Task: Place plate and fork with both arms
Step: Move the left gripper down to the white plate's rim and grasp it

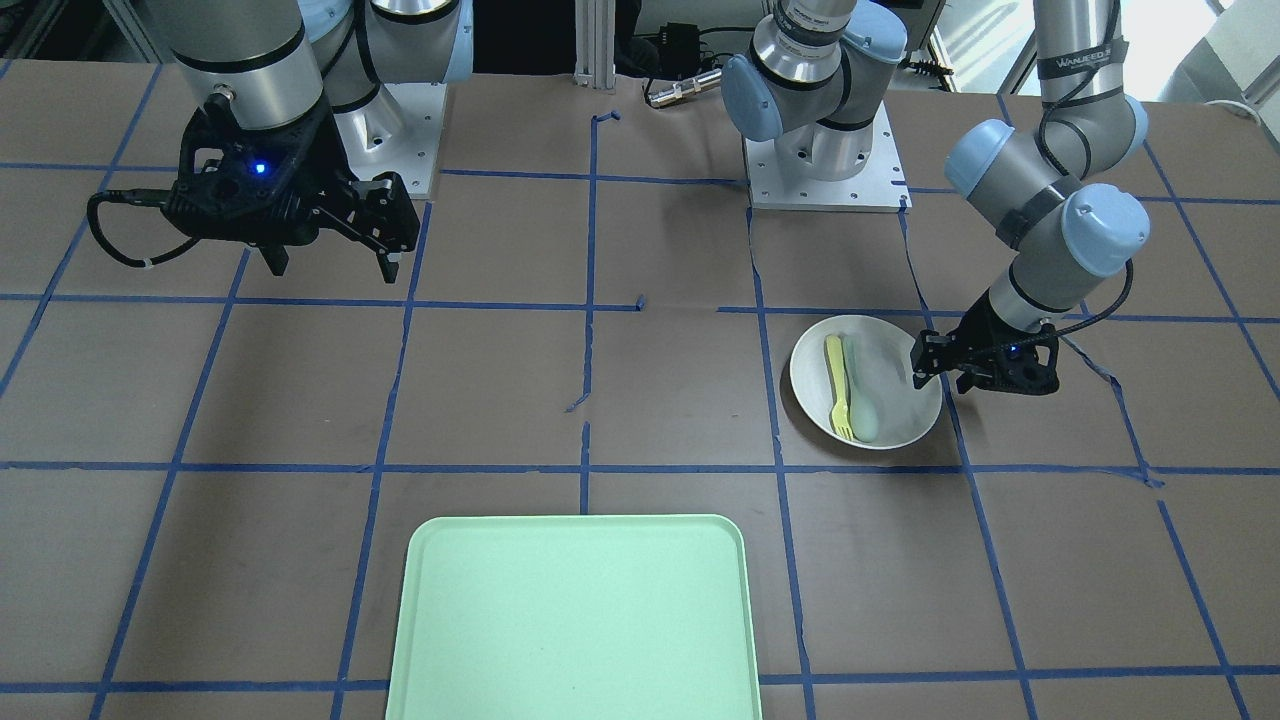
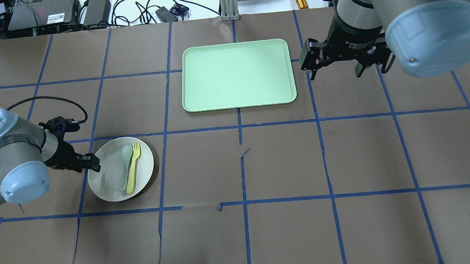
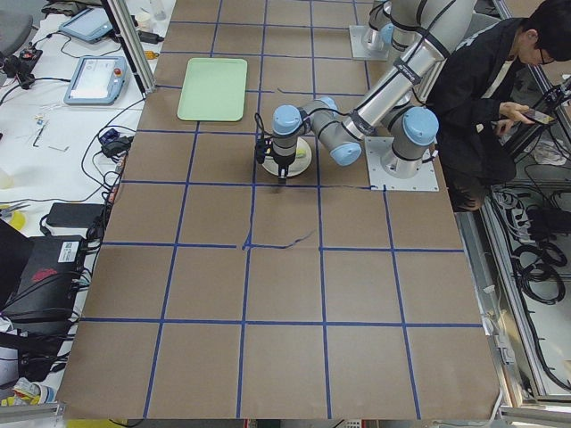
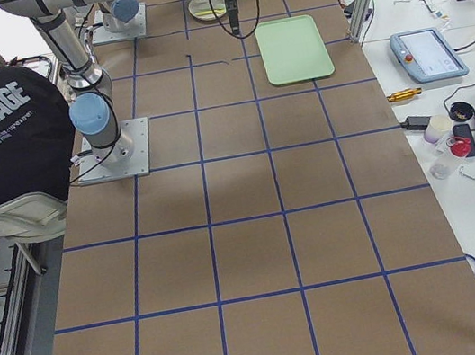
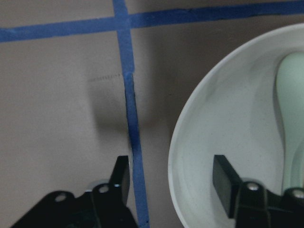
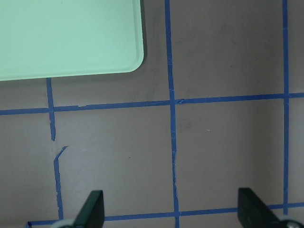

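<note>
The off-white plate (image 1: 900,405) lies on the table on my left side, also in the overhead view (image 2: 106,181). The yellow fork (image 1: 836,385) (image 2: 134,168) lies in it beside a pale green spoon (image 1: 863,395) (image 2: 125,164). My left gripper (image 1: 918,365) (image 2: 95,164) is open and low, its jaws astride the plate's rim (image 5: 176,156), one finger (image 5: 225,183) over the plate's inside and one outside. My right gripper (image 1: 335,268) (image 2: 335,75) is open and empty, held high beside the tray; its wrist view shows its gripper (image 6: 173,211) over bare table.
The mint-green tray (image 1: 575,620) (image 2: 238,74) (image 6: 66,38) lies at the table's far middle. Blue tape lines cross the brown table cover. A person sits by the robot's base in the side views (image 3: 486,98). Cables and devices lie beyond the far edge.
</note>
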Available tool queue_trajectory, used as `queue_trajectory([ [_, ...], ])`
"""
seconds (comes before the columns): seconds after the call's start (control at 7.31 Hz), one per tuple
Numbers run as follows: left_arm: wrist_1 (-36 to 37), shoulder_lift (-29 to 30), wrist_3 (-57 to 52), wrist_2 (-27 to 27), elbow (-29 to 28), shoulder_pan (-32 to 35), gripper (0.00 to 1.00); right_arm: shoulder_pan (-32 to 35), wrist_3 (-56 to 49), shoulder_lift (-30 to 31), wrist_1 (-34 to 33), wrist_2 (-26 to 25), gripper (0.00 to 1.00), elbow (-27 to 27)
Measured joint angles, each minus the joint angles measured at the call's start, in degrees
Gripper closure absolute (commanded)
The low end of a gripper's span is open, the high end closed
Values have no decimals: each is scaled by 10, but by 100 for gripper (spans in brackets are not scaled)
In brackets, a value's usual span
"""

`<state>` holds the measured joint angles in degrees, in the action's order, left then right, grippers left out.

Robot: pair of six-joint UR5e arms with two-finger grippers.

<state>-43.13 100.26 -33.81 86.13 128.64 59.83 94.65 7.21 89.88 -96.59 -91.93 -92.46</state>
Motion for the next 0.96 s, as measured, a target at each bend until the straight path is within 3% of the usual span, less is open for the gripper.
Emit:
queue_trajectory([
  [0.55, -32, 6, 1, -14, -24, 2, 100, 0, 0, 0, 0, 0, 0, 0],
  [0.96, -231, 28, 40, -159, -179, 25, 100, 0, 0, -1, 0, 0, 0, 0],
])
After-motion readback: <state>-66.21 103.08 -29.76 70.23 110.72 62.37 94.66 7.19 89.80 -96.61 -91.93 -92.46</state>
